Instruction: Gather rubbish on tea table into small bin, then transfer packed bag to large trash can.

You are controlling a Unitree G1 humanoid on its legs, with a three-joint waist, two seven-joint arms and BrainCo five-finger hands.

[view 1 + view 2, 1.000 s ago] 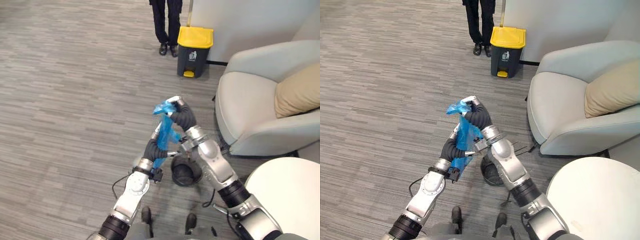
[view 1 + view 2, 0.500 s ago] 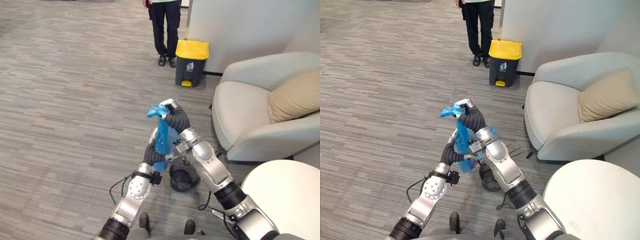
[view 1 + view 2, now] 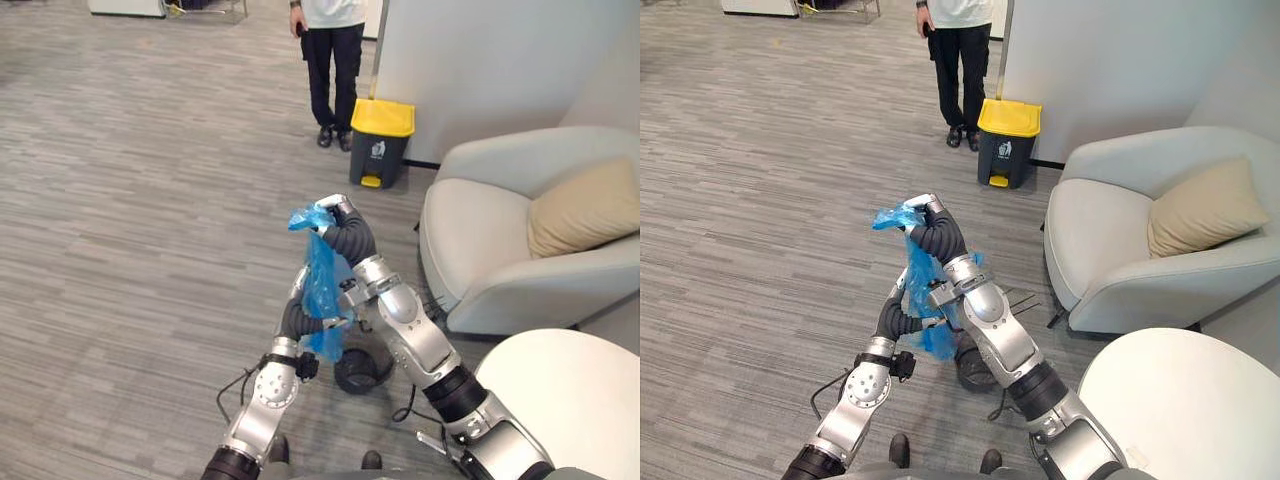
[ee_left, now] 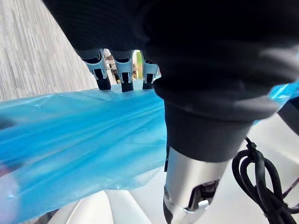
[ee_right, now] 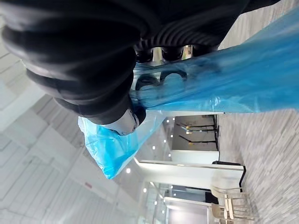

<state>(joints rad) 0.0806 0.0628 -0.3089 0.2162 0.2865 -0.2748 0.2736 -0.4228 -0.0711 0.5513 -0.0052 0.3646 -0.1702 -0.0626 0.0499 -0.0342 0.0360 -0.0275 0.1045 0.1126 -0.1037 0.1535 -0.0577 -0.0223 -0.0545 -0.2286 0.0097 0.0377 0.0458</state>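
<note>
Blue bag [image 3: 320, 275], hanging stretched above the small bin [image 3: 360, 372]. My right hand [image 3: 343, 212] pinches its bunched neck; my left hand [image 3: 298, 305] meets its middle, grip not discernible. Film judged thin, soft, slippery and light: hold at the neck. Large trash can [image 3: 381, 140] well beyond.
</note>
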